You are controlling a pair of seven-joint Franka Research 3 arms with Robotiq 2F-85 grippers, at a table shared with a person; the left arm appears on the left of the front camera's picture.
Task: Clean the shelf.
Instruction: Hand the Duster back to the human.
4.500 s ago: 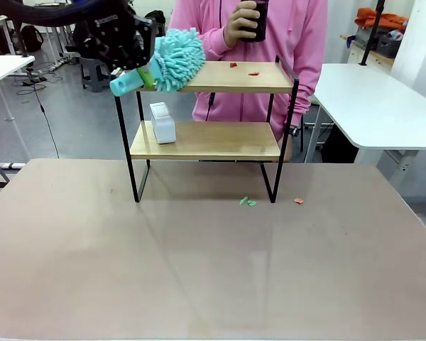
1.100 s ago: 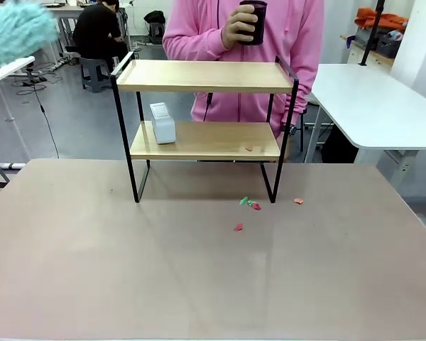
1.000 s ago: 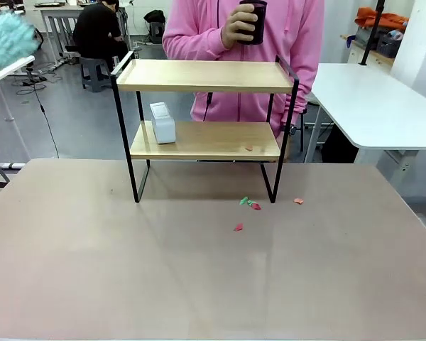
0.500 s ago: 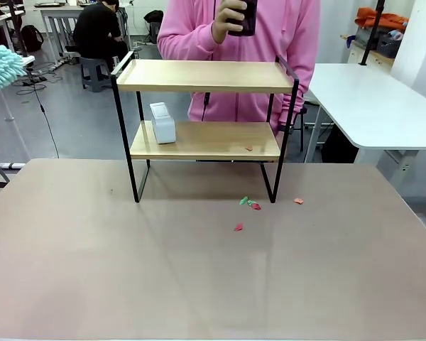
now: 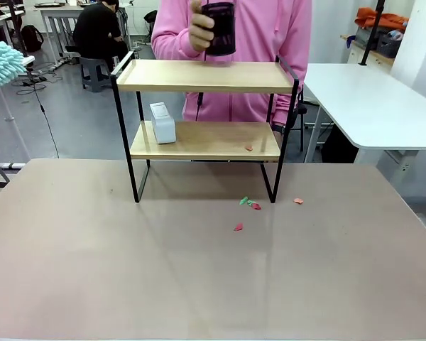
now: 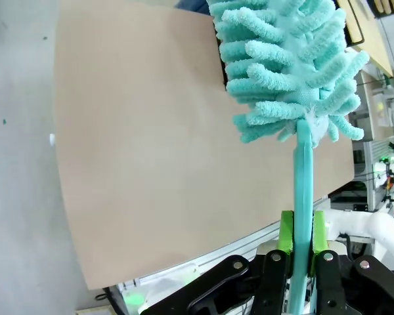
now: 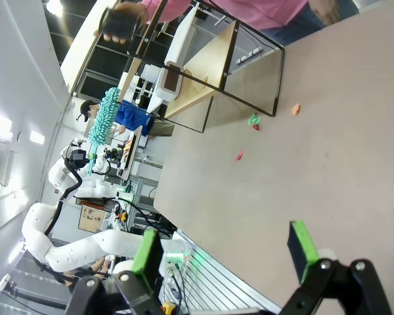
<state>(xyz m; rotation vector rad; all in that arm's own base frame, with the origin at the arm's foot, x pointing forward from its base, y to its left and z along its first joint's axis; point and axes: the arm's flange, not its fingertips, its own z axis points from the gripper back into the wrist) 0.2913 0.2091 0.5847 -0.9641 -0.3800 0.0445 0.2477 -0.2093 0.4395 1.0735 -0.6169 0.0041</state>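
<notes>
The shelf [image 5: 206, 76] stands at the far middle of the table [image 5: 92, 270], square to the camera: two light wooden boards in a thin black frame, with low rails at both ends of the top board. It looks light and stiff, and its smooth boards should wipe easily. On such thin legs, though, a hard sideways push would likely skid or tip it. If it needs steadying, the best hold is probably a black upright or a top side rail, not a board edge. The top board looks bare. The lower one carries a small white box [image 5: 162, 122] at its left end and a red scrap [image 5: 248, 148] near the right. More scraps [image 5: 238, 227] lie on the matt tan tabletop in front of the right legs. The left gripper [image 6: 303, 230] is clamped on the handle of a teal fluffy duster [image 6: 289, 59], held well off to the left of the shelf. The right gripper [image 7: 223, 248] hangs over the table with its jaws wide and empty. Behind the shelf a person's hand [image 5: 199, 32] holds a dark cup [image 5: 219, 28] just above the top board. Around them is an open workshop with a grey floor, white tables and another person seated far back.
</notes>
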